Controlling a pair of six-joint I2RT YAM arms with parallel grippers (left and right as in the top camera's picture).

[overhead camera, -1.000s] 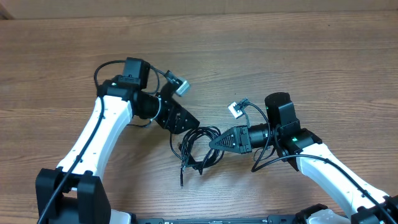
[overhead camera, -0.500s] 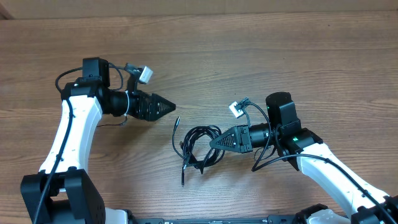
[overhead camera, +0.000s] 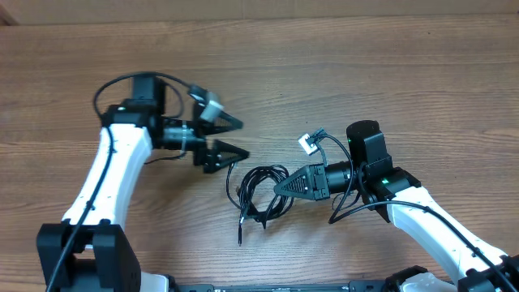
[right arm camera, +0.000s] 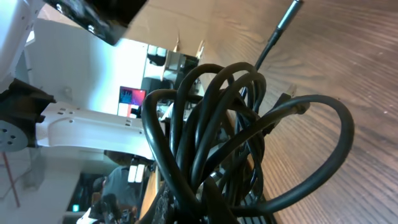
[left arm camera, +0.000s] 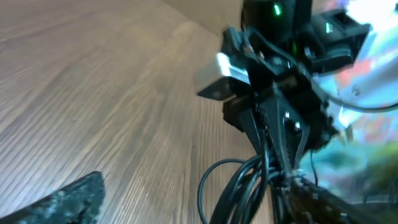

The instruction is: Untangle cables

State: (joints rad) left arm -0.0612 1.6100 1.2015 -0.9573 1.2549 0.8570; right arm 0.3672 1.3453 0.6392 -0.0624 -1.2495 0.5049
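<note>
Grips the cables [overhead camera: 258, 195], a light, limp tangle in the air between both arms, in clenched right jaws, left jaws spread wide nearby; likely best taken by a loose plug end.

The cables [overhead camera: 258, 193] hang from the right gripper, above the table [overhead camera: 365, 65]. The right gripper [overhead camera: 280, 186] is at their right edge, and the left gripper [overhead camera: 239, 138] is just behind them, to the left.
</note>
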